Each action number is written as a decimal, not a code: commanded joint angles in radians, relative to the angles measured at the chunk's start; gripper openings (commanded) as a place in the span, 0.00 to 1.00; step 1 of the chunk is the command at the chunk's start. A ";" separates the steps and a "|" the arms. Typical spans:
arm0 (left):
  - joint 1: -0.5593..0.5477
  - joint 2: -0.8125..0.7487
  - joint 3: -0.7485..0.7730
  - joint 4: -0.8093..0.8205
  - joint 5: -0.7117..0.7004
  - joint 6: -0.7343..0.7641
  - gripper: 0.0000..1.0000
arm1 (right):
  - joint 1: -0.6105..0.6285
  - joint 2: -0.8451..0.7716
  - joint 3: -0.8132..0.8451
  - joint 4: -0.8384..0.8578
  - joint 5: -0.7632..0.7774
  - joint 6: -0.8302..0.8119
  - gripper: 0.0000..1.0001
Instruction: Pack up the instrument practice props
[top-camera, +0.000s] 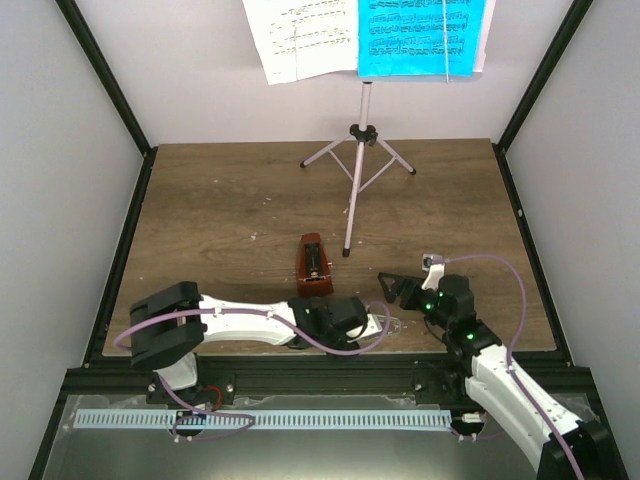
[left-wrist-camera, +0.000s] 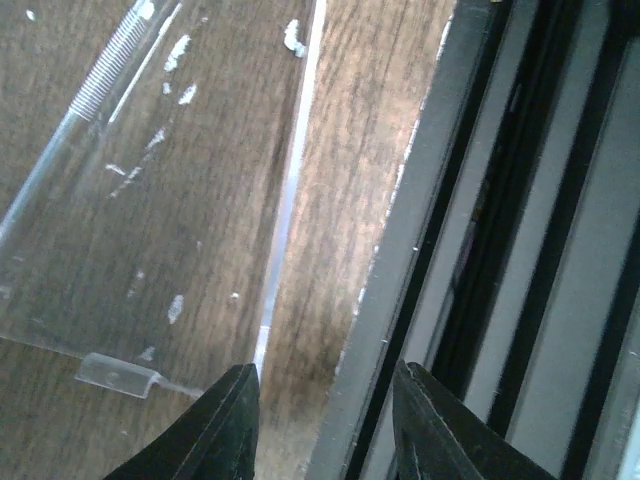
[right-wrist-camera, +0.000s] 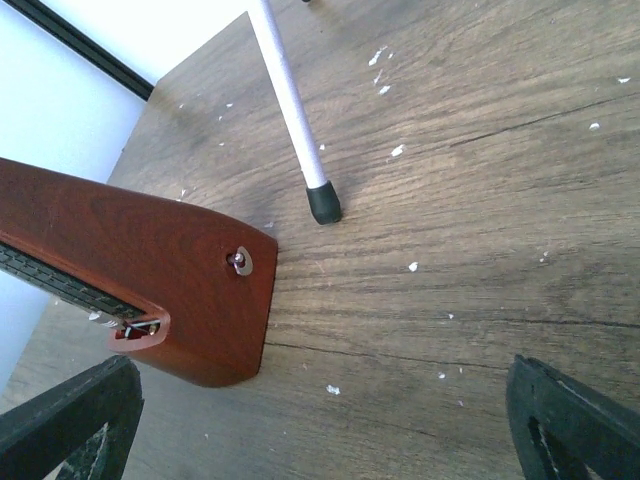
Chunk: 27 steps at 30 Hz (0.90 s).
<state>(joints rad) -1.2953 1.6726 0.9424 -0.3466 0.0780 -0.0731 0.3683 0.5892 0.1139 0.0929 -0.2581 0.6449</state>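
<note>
Left gripper (left-wrist-camera: 325, 370), part-spread, sat beside the edge of the clear cover (left-wrist-camera: 150, 220); closing could miss it. Right gripper (right-wrist-camera: 320, 368) gaped, empty.

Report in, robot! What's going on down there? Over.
Left end effector open at edge of clear cover. Right end effector open, facing uncovered metronome. Music stand foot close beside it.

the metronome (top-camera: 312, 265) was reddish brown. at the top edge a white sheet (top-camera: 300, 38) and a cyan sheet (top-camera: 415, 38) both carried rows of black notes. the stand (top-camera: 357, 170) below them was pale pink with black feet. the table (top-camera: 200, 200) showed dark brown wood grain flecked with white.
</note>
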 joint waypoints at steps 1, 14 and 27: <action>-0.009 0.018 0.026 -0.012 -0.109 0.015 0.37 | -0.008 0.004 -0.004 -0.007 -0.023 0.002 1.00; -0.018 0.057 0.024 -0.003 -0.130 0.029 0.29 | -0.008 0.030 -0.027 0.019 -0.024 0.003 1.00; -0.041 0.073 0.019 -0.012 -0.216 0.039 0.13 | -0.008 0.029 0.026 -0.069 0.039 -0.021 1.00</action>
<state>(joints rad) -1.3247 1.7336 0.9489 -0.3588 -0.1070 -0.0467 0.3683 0.6228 0.0982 0.0727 -0.2535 0.6441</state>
